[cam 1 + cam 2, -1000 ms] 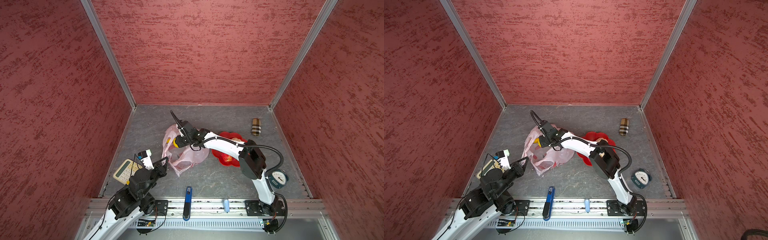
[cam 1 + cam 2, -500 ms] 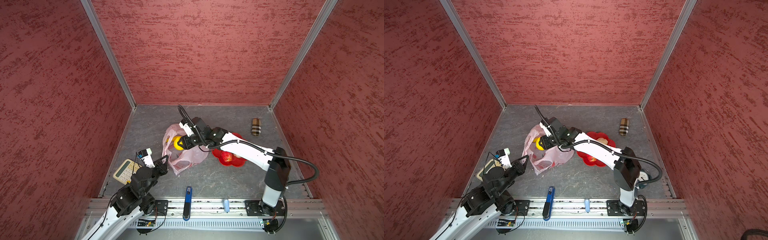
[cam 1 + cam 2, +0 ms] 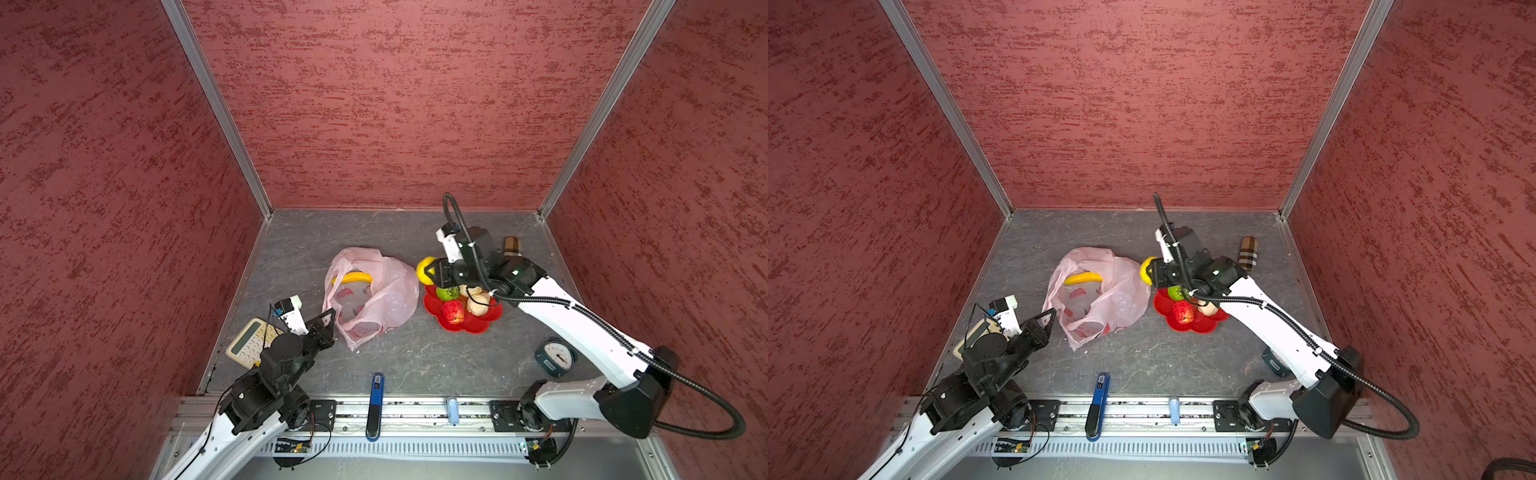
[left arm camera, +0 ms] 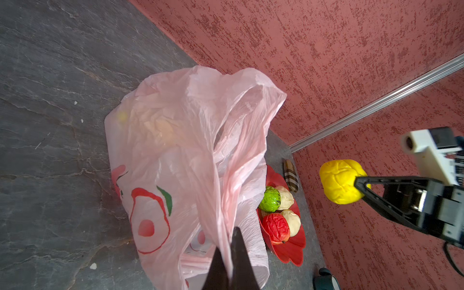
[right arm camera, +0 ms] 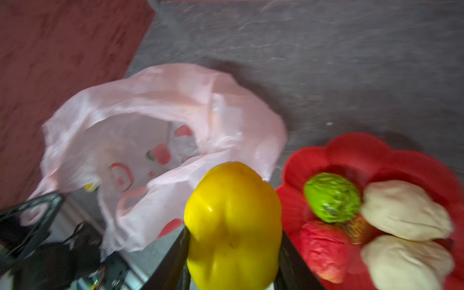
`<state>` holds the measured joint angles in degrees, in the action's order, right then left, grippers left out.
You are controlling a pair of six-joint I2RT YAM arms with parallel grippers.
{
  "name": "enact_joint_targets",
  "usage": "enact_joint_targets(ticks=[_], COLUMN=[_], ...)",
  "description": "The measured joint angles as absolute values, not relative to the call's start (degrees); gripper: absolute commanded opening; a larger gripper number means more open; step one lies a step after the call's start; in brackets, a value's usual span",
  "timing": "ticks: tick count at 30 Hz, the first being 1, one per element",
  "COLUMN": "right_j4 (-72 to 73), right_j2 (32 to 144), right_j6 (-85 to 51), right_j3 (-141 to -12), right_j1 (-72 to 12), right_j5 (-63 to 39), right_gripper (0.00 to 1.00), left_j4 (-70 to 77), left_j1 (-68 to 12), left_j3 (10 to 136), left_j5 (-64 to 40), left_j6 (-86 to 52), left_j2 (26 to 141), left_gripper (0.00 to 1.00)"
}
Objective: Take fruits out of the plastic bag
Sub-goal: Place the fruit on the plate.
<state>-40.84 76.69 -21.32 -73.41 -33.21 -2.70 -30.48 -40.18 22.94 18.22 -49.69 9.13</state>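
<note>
In both top views the bag (image 3: 370, 291) lies crumpled in the middle of the table (image 3: 415, 365) with its mouth facing up. The banana (image 3: 353, 277) is inside, against the far rim. The left gripper (image 3: 330, 318) sits at the bag's near-left edge, probably to hold the mouth up so the other arm can reach in. The right gripper (image 3: 432, 272) hangs between the bag and the plate (image 3: 469, 328), clamped on a yellow fruit (image 3: 424, 268). That fruit is clear of the bag and over the plate's far-left edge. A green fruit (image 3: 448, 293), a red fruit (image 3: 453, 311) and two beige fruits (image 3: 478, 303) lie bunched on the plate, which suggests it is the drop spot.

In the left wrist view the fingers are closed tight with a fold of pink plastic pinched between them. The fold is pulled up, so the bag stands like a tent instead of collapsing over its contents. A faint yellow patch shows through the wall, likely the banana. Past the plate, the yellow fruit hangs in the air in the other gripper.

The right wrist view is blurred. The yellow fruit fills the gap between the two fingers and is gripped by its sides. Beyond it the bag's mouth gapes open, and the plate with its four fruits lies just beside it.

By this layout, the yellow fruit has yet to be set down, and only the banana looks left to fetch.
</note>
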Motion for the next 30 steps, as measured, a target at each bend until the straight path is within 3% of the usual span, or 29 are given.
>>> enact_joint_targets(ticks=[6, 21, 30], right_j4=[-38.1, -31.0, -30.1], right_j2=[83.2, 99.2, 100.6], right_j6=[-20.4, -17.8, -17.5], right_j3=[-69.2, -71.6, -71.6], right_j1=[-23.2, -22.1, -22.1], right_j5=[2.4, 7.0, 6.9], right_gripper=[0.29, 0.37, 0.62], left_j4=[-30.9, -32.1, -32.2], left_j1=[-40.2, -40.2, -40.2], left_j3=[23.0, 24.5, 24.5], left_j5=[18.3, 18.4, 18.5], left_j6=[-49.7, -49.7, -49.7], left_j2=[9.2, 9.9, 9.9], left_gripper=[0.00, 0.00, 0.00])
